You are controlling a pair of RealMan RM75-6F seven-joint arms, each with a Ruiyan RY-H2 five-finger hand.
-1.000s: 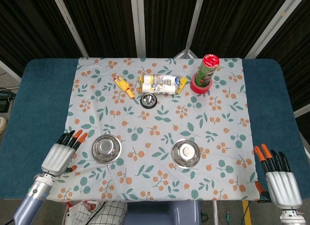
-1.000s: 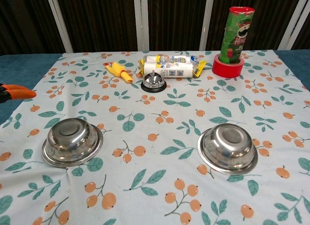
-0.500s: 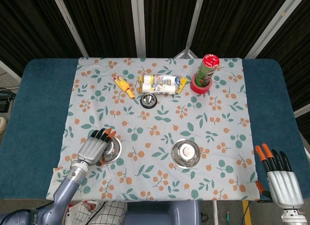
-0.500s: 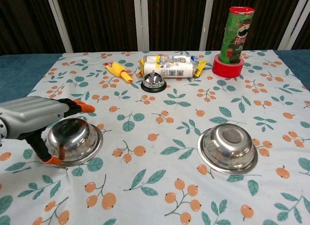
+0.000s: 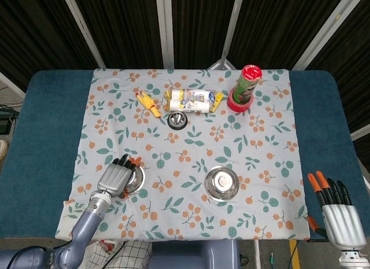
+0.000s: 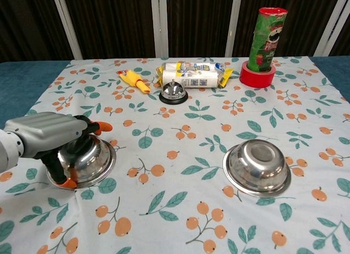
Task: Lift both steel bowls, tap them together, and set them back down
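Steel bowls upside-down, shiny; left hand cupped over one, grip unclear; right hand spread, empty.

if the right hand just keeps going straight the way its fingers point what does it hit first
Probably nothing close: the right hand points up the blue table edge, beside the cloth. That strip looks free, though height is unclear.

Pale cloth, orange-berry and green-leaf print, on blue table.
Silver bowls; red-green can upper right; yellow chicken toy.
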